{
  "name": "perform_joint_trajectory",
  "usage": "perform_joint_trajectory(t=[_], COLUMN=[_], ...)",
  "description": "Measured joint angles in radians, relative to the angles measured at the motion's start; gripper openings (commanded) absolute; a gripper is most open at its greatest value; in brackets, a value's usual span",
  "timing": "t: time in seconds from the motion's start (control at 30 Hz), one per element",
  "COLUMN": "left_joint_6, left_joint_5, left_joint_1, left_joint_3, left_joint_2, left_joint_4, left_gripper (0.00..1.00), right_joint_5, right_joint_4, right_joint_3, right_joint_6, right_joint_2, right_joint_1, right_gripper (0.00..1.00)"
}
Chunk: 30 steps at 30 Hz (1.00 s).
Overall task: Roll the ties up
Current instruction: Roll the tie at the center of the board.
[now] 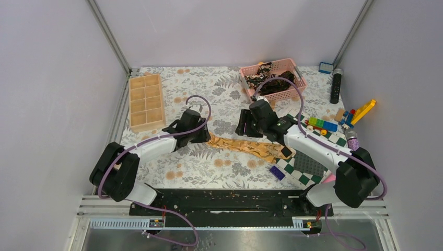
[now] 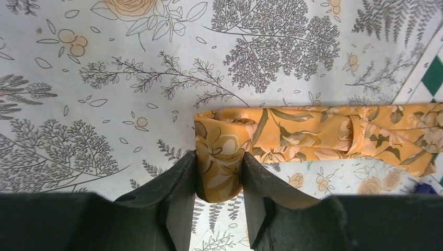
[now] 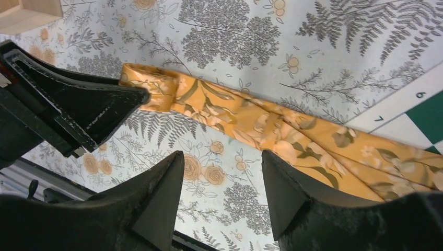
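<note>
A golden-tan patterned tie (image 1: pixel 245 147) lies flat across the table's middle, its wide end on the green-and-white checkered board (image 1: pixel 308 166). Its narrow end is folded over into a small roll (image 2: pixel 219 157). My left gripper (image 2: pixel 219 162) is closing on that rolled end, one finger on each side. The tie also shows in the right wrist view (image 3: pixel 271 130). My right gripper (image 3: pixel 222 157) is open and empty, hovering above the table just beside the tie's middle. Dark ties (image 1: pixel 271 78) lie heaped in the pink basket.
A pink basket (image 1: pixel 245 70) stands at the back. A wooden compartment tray (image 1: pixel 146 102) stands at the back left. Toy bricks (image 1: pixel 324 124), a yellow piece (image 1: pixel 364 111), a black cylinder (image 1: pixel 336 86) and a purple block (image 1: pixel 277 172) lie at the right.
</note>
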Motion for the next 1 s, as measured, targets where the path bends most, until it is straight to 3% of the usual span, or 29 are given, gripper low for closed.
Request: perform_joint_trajectory(t=[0.37, 1.0], left_joint_6=[0.09, 0.18], left_joint_5=[-0.27, -0.566], left_joint_1=[-0.132, -0.237], left_joint_3=[0.149, 0.292], left_joint_2=[0.049, 0.182], left_joint_4=[-0.202, -0.411], left_gripper=[0.33, 0.32], right_joint_5=[0.06, 0.212], right_joint_4=[-0.04, -0.176], right_joint_3=[-0.058, -0.08], right_joint_6=[-0.008, -0.034], right_joint_2=[-0.122, -0.38], right_joint_1=[-0.005, -0.021], right_gripper=[0.66, 0.69])
